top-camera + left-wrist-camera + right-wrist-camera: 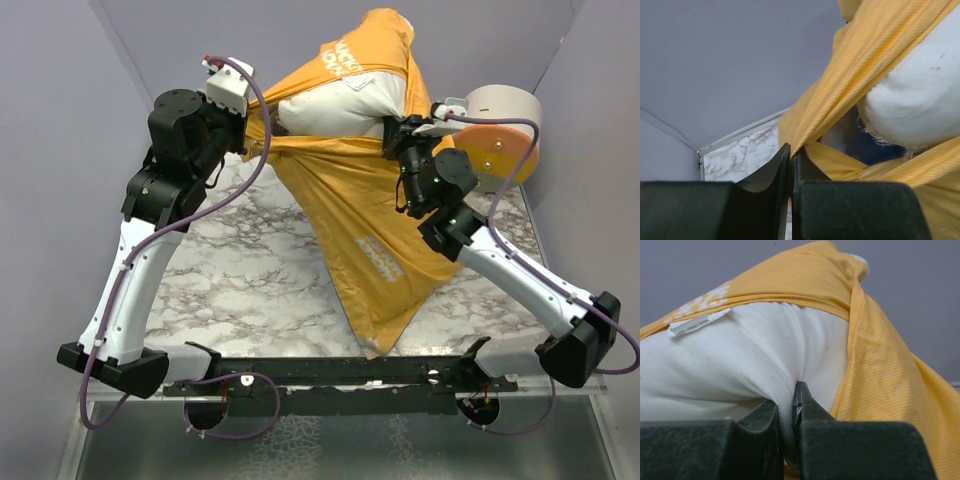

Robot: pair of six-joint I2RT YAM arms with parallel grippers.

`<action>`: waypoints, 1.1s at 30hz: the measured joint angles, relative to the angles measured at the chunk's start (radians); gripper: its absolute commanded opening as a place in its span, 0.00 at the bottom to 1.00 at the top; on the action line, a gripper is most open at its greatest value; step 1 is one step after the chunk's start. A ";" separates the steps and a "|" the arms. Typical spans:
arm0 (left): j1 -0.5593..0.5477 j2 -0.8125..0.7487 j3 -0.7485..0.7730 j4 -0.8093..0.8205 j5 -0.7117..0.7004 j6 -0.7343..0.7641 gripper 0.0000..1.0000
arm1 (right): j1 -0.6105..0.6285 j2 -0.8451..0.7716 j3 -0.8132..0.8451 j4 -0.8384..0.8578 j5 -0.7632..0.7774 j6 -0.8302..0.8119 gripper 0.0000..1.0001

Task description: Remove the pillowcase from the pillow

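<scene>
Yellow-orange cloth fills the top view: the pillowcase hangs stretched between the 2 arms, its long loose end trailing down onto the marble tabletop. The white pillow bulges out of it at the far side, held off the surface. A cream-and-orange cylinder lies at the far right.

From the left wrist, the left gripper has its jaws nearly together, pinching a taut fold of the pillowcase. The pillow sits just beyond, and a bit of blue lining shows under it.

From the right wrist, the right gripper is clamped narrowly on a pinch of the pillow's white cover. A small tag lies at the pillowcase's edge.
</scene>
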 measured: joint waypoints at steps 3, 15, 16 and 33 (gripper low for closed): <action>-0.005 -0.029 -0.011 0.043 -0.004 0.017 0.00 | -0.017 -0.065 -0.020 -0.007 -0.008 0.040 0.01; 0.012 -0.035 -0.207 0.225 0.023 -0.054 0.01 | -0.058 -0.205 -0.155 0.005 -0.284 0.295 0.01; 0.015 -0.016 -0.206 0.246 0.040 -0.072 0.02 | -0.060 -0.212 -0.160 0.013 -0.316 0.318 0.01; 0.040 0.518 0.697 0.078 0.350 -0.169 0.99 | -0.080 -0.188 -0.122 0.076 -0.531 0.507 0.01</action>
